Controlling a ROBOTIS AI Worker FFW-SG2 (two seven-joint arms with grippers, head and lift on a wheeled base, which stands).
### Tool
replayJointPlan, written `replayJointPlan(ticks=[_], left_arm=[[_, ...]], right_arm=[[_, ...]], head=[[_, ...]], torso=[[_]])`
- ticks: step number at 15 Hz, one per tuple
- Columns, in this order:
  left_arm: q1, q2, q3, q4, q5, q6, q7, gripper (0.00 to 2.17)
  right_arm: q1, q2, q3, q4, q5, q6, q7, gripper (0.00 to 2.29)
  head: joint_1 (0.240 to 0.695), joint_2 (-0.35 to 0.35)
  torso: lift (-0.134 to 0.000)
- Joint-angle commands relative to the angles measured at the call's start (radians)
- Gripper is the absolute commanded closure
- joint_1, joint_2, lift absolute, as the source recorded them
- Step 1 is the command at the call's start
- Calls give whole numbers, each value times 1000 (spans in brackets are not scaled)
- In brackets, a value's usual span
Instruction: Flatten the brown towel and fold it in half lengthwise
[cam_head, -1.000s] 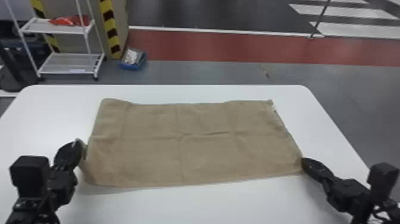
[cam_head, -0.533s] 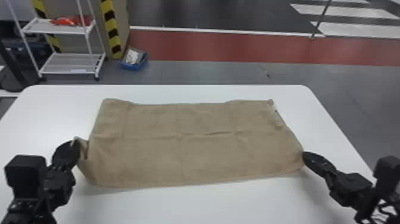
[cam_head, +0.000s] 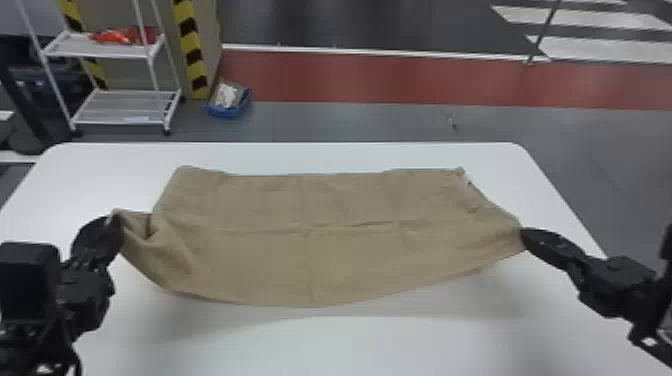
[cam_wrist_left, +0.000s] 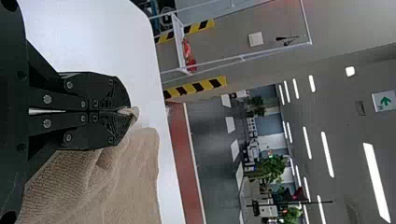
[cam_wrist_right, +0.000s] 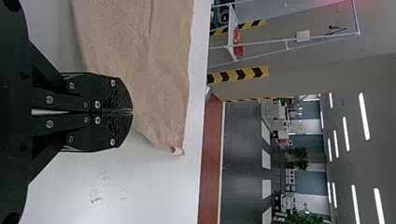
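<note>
Should handle light, soft and limp; best to pinch brown rectangular cloth towel (cam_head: 310, 260) at near corners. Resting on white table (cam_head: 350, 345) at far side, lifted along near edge. Clamped at those corners, no gap, in black flat-fingered left gripper (cam_head: 114, 227) and matching right gripper (cam_head: 525, 236), wide apart, aimed forward at left, inward at right

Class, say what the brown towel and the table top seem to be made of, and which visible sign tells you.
Brown towel: seems to be cotton-like cloth with a matt, slightly fuzzy finish; it sags in soft folds and shows a nubbly texture.

Table top: perhaps laminate or plastic, smooth and white, since it looks even and faintly shiny.
</note>
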Motion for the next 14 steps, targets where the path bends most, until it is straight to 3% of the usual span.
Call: replayJointPlan(ticks=[1,3,5,9,14], left_arm=[[8,12,39,-73,1,94,1,1730],[2,15,62,-109,2,167,17,1730],[-7,19,64,-110,2,210,24,1730],[-6,17,39,-78,4,210,15,1730],[0,15,8,-72,-10,210,12,1730]], right_arm=[[-23,-41,-28,-27,-6,84,4,1683],[-56,-68,-36,-36,0,152,8,1679],[-89,-73,-23,-19,55,207,27,1679],[-103,-52,79,110,211,152,62,1666],[-111,-36,116,166,244,103,63,1585]], head=[[695,-79],[695,-78],[695,-73],[695,-65],[695,-63]], torso=[[-128],[-128],[-128],[-128],[-128]])
